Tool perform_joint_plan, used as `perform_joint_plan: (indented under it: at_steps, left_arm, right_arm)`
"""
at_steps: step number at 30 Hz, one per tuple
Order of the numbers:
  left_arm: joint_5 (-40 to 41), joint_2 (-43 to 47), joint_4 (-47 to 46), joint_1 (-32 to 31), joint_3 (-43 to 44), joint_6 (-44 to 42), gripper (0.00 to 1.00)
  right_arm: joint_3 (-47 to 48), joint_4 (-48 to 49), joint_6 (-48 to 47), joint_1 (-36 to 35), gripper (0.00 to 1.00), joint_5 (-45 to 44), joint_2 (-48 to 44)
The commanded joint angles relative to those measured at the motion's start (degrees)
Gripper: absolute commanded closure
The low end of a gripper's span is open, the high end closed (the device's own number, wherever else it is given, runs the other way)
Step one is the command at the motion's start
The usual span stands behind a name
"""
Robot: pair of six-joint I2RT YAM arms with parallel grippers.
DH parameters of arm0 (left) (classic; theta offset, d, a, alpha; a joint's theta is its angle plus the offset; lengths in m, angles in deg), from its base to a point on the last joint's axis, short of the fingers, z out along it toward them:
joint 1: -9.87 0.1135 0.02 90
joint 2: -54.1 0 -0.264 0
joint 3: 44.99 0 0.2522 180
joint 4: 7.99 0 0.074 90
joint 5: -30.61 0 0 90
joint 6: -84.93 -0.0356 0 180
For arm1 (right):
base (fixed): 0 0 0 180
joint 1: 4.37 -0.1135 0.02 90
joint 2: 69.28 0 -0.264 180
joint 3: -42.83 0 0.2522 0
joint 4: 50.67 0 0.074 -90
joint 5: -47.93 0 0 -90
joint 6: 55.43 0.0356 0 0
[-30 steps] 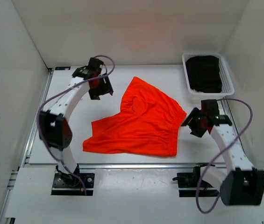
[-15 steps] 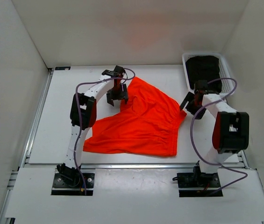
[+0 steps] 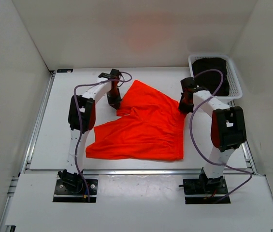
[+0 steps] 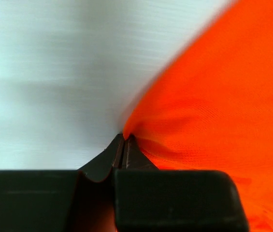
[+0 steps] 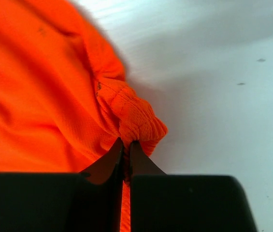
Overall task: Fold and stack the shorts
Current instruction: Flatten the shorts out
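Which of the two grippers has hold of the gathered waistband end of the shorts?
The right gripper: it is shut on the ribbed, gathered waistband corner of the shorts. The left gripper pinches a smooth fabric edge instead.

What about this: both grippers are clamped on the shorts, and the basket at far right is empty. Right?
No: the basket holds dark clothes, as the top view shows. The left gripper and right gripper are clamped on the shorts.

Pinches gathered waistband edge of the shorts (image 5: 44, 96) between fully closed fingers (image 5: 108, 163). Shows orange fabric filling the left side, white tabletop (image 5: 223, 106) on the right.
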Motion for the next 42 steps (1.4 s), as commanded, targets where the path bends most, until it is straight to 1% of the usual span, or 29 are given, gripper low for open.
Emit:
perform_joint_plan:
  at_steps: [1, 3, 5, 6, 8, 9, 10, 11, 12, 13, 14, 15, 16, 17, 18, 19, 20, 21, 22, 23, 25, 26, 28, 30, 31, 32, 37, 41, 42]
  left_arm:
    - [6.3, 9.8, 0.0, 6.2, -5.2, 0.9, 0.90]
    - [10.0, 15.9, 0.7, 8.5, -7.7, 0.3, 0.90]
    - [14.0, 19.9, 2.0, 9.8, -10.9, -0.2, 0.90]
    - [15.2, 23.7, 2.6, 10.9, -11.8, -0.2, 0.90]
    - [17.2, 27.3, 4.0, 11.0, -14.1, -0.2, 0.90]
    - [22.3, 30.6, 5.1, 10.3, -14.1, 0.8, 0.90]
    - [24.9, 32.3, 5.1, 9.4, -15.6, 0.8, 0.90]
    - [26.9, 33.9, 5.1, 8.4, -16.7, 0.8, 0.87]
    - [29.2, 35.8, 4.3, 8.4, -18.0, 0.8, 0.63]
    - [28.4, 35.9, 4.3, 8.4, -19.0, 0.8, 0.12]
    - [26.9, 35.9, 4.3, 10.0, -19.6, 0.8, 0.00]
    - [23.4, 34.8, 4.3, 11.4, -20.1, 0.8, 0.00]
    - [21.9, 32.7, 4.3, 14.3, -20.1, 0.8, 0.00]
    - [20.5, 31.6, 3.8, 15.4, -18.9, 0.8, 0.00]
    - [17.1, 30.3, 3.1, 16.6, -18.1, 0.8, 0.00]
    - [15.3, 27.5, 2.4, 17.5, -17.1, 0.8, 0.00]
    - [13.8, 25.8, 1.8, 18.2, -13.7, 0.1, 0.00]
    - [12.7, 23.8, 1.8, 18.8, -11.4, 0.1, 0.04]
    - [12.1, 19.6, 2.4, 18.8, -8.9, 0.1, 0.04]
    - [12.0, 17.4, 3.0, 18.8, -3.9, -0.5, 0.06]
    - [10.0, 12.9, 4.3, 18.2, 1.7, -1.0, 0.11]
    - [9.3, 8.3, 5.3, 18.2, 7.4, -1.5, 0.13]
    - [6.1, 4.7, 6.0, 17.5, 11.7, -2.7, 0.18]
    - [5.0, 1.1, 6.0, 15.9, 15.6, -4.1, 0.19]
    - [4.3, 0.4, 6.0, 15.3, 16.2, -5.2, 0.19]
    - [3.8, -0.2, 5.3, 14.6, 16.2, -5.9, 0.16]
    - [2.5, -3.2, 5.6, 10.3, 17.0, -11.4, 0.16]
    - [9.0, -5.6, 10.3, 8.8, 16.3, -11.4, 0.15]
    - [9.1, -5.6, 10.3, 8.8, 15.3, -11.4, 0.15]
  right_arm:
    - [4.7, -1.9, -1.3, -5.3, 1.00, -3.2, -3.0]
    - [6.3, -2.5, -1.3, -7.8, 1.00, -3.2, -3.6]
    - [9.0, -3.0, -1.3, -9.0, 1.00, -3.2, -3.6]
    - [9.9, -3.0, -0.8, -9.8, 1.00, -3.2, -3.6]
    - [12.4, -3.7, -0.7, -9.8, 1.00, -3.2, -2.8]
    - [13.0, -3.7, -0.2, -9.8, 1.00, -3.2, -1.4]
    - [13.6, -3.7, -0.2, -9.8, 1.00, -3.2, -1.4]
    - [14.1, -3.7, -0.2, -9.8, 1.00, -3.2, 0.4]
    - [15.0, -3.7, -0.2, -9.8, 1.00, -3.2, 1.1]
    - [15.5, -4.2, -0.2, -9.8, 1.00, -3.2, 1.8]
    - [15.5, -4.2, -0.7, -9.8, 1.00, -3.8, 3.2]
    - [16.2, -4.2, -0.7, -9.8, 1.00, -3.8, 4.0]
    - [16.7, -4.2, -1.3, -9.8, 1.00, -3.8, 4.8]
    - [17.6, -4.2, -1.3, -9.8, 1.00, -3.8, 6.1]
    - [18.1, -4.7, -1.8, -9.8, 1.00, -3.8, 6.6]
    - [18.1, -4.7, -2.4, -9.8, 1.00, -3.8, 6.6]
    - [18.7, -4.7, -2.4, -9.8, 1.00, -4.3, 7.3]
    - [18.7, -5.2, -2.4, -9.8, 1.00, -4.3, 7.3]
    - [18.7, -5.2, -3.0, -9.8, 1.00, -4.3, 7.3]
    - [18.7, -5.2, -3.0, -9.8, 1.00, -4.3, 7.3]
    - [18.1, -5.2, -3.0, -9.8, 1.00, -4.3, 7.8]
    - [18.1, -5.2, -3.0, -9.8, 1.00, -4.3, 7.8]
    - [18.1, -5.2, -3.0, -9.8, 1.00, -4.3, 8.4]
    - [18.1, -5.8, -3.0, -9.8, 1.00, -4.3, 8.5]
    - [18.1, -5.8, -3.0, -9.8, 1.00, -4.3, 8.5]
    - [18.1, -5.8, -3.0, -9.8, 1.00, -4.3, 8.5]
    - [18.7, -6.9, -3.6, -9.8, 1.00, -4.3, 9.8]
    - [19.9, -7.5, -3.6, -9.8, 1.00, -4.3, 10.4]
    - [19.9, -7.5, -3.6, -9.8, 1.00, -4.3, 10.4]
